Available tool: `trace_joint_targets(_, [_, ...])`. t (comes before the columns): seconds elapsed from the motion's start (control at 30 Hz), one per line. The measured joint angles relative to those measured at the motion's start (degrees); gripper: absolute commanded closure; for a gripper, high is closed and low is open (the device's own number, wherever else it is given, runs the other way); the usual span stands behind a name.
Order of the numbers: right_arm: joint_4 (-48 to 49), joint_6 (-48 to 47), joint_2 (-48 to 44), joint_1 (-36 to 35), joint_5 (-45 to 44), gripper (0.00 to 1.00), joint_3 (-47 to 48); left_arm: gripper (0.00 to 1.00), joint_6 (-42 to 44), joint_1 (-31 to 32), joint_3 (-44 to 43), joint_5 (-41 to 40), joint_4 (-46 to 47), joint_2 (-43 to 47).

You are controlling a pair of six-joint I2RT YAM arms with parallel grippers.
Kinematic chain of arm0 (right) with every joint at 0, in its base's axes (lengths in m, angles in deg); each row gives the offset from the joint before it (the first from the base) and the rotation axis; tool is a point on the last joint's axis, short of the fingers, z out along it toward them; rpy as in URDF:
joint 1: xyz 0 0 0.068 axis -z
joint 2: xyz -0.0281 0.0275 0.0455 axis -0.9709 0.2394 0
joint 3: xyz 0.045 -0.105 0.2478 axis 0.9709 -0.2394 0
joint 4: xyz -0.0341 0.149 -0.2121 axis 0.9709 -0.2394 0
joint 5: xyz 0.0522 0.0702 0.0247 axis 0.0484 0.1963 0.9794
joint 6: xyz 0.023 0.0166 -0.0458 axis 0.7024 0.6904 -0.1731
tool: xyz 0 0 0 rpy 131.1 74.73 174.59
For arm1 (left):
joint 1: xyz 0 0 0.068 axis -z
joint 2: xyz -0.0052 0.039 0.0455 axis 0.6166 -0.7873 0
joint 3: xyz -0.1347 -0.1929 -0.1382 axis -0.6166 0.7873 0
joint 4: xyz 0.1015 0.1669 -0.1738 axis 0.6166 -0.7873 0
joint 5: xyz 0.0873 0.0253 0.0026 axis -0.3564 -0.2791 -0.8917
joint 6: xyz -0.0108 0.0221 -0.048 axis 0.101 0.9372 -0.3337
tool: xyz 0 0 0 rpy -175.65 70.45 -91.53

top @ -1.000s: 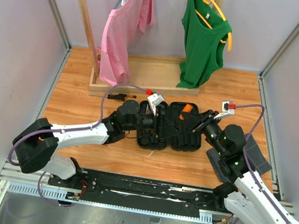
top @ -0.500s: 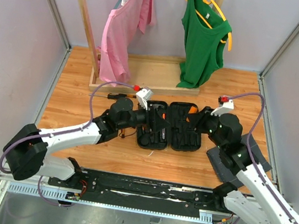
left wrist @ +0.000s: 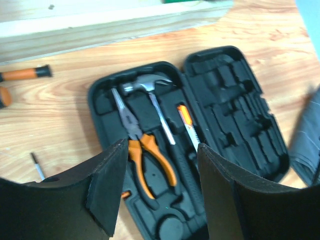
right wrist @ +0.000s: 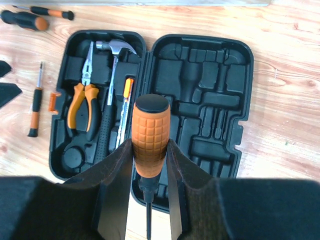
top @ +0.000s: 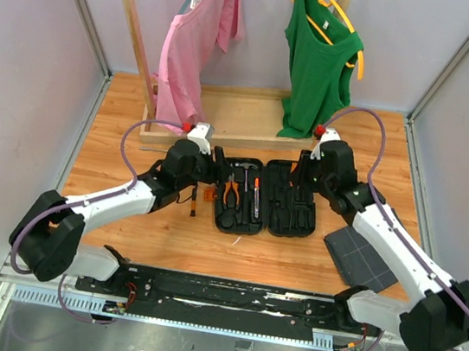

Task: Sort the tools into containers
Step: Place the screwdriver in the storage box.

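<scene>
Wooden counter point(top: 119, 124) inside grey walls, with a clothes rail at the back holding a pink shirt point(top: 197, 39) and a green vest point(top: 321, 57). A black clamshell tool case point(top: 293, 227) lies open and flat at the middle of the counter, between the two arms.

In the case's left half sit orange-handled pliers point(left wrist: 150, 160), a hammer point(left wrist: 145, 82) with its head at the far end, and a slim orange-handled tool point(left wrist: 186, 117) beside the hammer's shaft. The right half shows only moulded slots.

The left jaws stand apart, holding nothing. They hover by the far left corner of the left half, and the pliers' handles show in the gap between them.

The right jaws are closed on a screwdriver point(right wrist: 150, 137) — gripped by its ribbed orange handle, black cap pointing away, thin shaft running back between the fingers. It hangs above the case, clear of the slots.

Left of the case, a small screwdriver point(right wrist: 35, 110) lies loose on the counter, and two more point(right wrist: 50, 11) lie farther back. A dark grey cloth point(top: 363, 255) rests to the case's right.
</scene>
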Motion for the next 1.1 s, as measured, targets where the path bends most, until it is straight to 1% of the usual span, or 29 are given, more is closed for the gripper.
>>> trace_joint_targets(0.1, [-1.07,-1.31,4.33,0.63,0.94,0.85,2.32,0.39,0.35,-0.98,0.07,-2.71,0.57,-1.29])
trace_joint_targets(0.2, [-1.62,-2.80,8.87,1.27,2.12,0.85,5.51,0.40,0.35,-1.60,1.36,-5.33,3.21,-2.34])
trace_joint_targets(0.33, [-2.34,-4.35,13.70,2.21,2.49,0.85,9.07,0.40,0.35,-1.64,3.89,-7.13,5.95,-3.48])
trace_joint_targets(0.5, [-3.54,-5.79,19.58,2.82,3.50,0.84,12.04,0.40,0.33,-1.64,6.12,-9.09,7.17,-4.37])
trace_joint_targets(0.77, [-5.35,-6.71,28.50,4.24,3.85,0.85,17.25,0.41,0.33,-1.64,6.32,-10.14,9.35,-6.16])
trace_joint_targets(1.1, [-7.10,-7.19,36.54,4.50,3.45,0.85,23.19,0.41,0.33,-1.64,6.32,-10.27,9.46,-6.64])
